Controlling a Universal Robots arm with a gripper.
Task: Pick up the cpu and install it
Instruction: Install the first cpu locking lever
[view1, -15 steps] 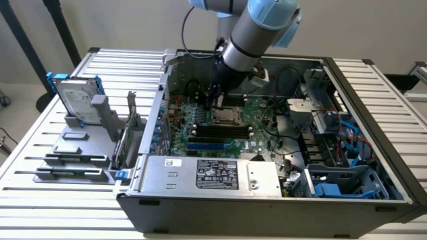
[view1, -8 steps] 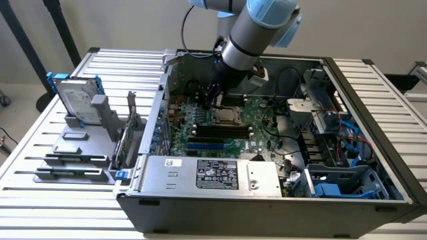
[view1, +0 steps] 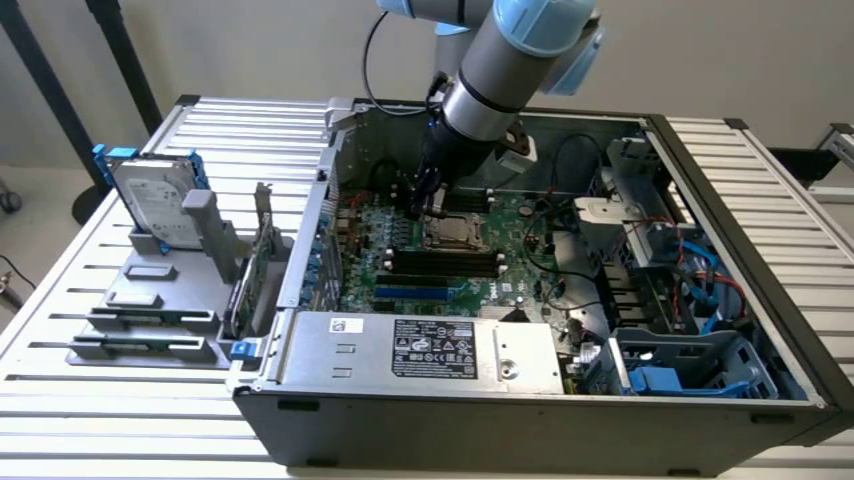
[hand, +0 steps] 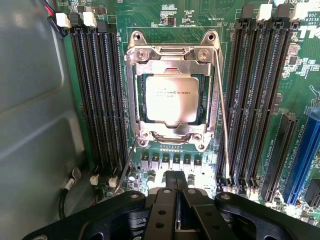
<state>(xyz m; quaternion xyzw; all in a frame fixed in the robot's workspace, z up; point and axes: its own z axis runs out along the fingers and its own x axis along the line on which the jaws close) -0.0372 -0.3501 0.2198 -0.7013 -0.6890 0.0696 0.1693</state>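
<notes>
The cpu, a small square chip with a silvery-grey top, lies flat inside the motherboard socket, ringed by the socket's metal frame. From the exterior view the cpu sits in the middle of the green board inside the open computer case. My gripper hovers above the board just beside the socket frame, its black fingers pressed together with nothing between them. The same gripper hangs from the arm over the socket's far side in the exterior view.
Black memory slots run along both sides of the socket. A thin metal lever lies beside the frame. A grey stand outside the case carries a hard drive in a blue frame. The power supply fills the left part of the case's near side.
</notes>
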